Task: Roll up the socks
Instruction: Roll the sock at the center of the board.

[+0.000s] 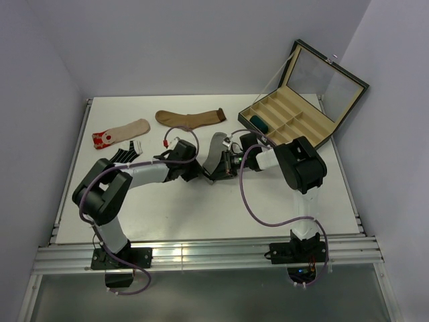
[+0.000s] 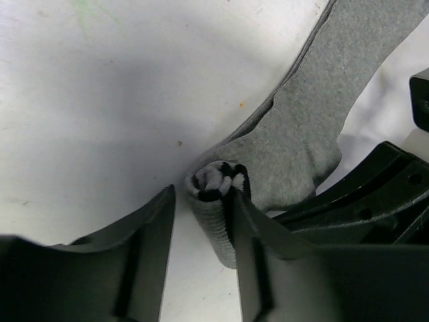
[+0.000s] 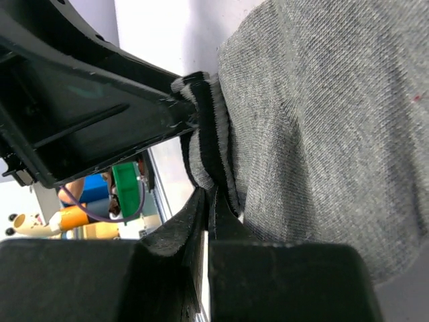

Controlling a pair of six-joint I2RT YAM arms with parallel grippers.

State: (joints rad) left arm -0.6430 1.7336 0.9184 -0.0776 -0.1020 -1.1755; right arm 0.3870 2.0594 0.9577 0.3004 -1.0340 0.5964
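The right tool (image 3: pixel 206 201) is clenched on the black-striped cuff of the grey sock (image 3: pixel 322 134), which lies mid-counter (image 1: pixel 201 208) in front of an open case (image 1: pixel 295 114). The left tool (image 2: pixel 203 201) is released. Its fingers stand apart around the cuff end, which is rolled into a tight ribbed tube with black and white at its core and touches one finger only. The rest of the sock lies flat and creased. A brown sock (image 1: pixel 191 119), a beige red-toed sock (image 1: pixel 124 132) and a striped sock (image 1: pixel 127 155) lie on the far left.

The grey sock (image 2: pixel 308 127) — black-striped cuff (image 2: pixel 216 182) rolled tight — lies mid-table; brown sock (image 1: pixel 190 119) and beige sock (image 1: pixel 124 131) flat beyond.
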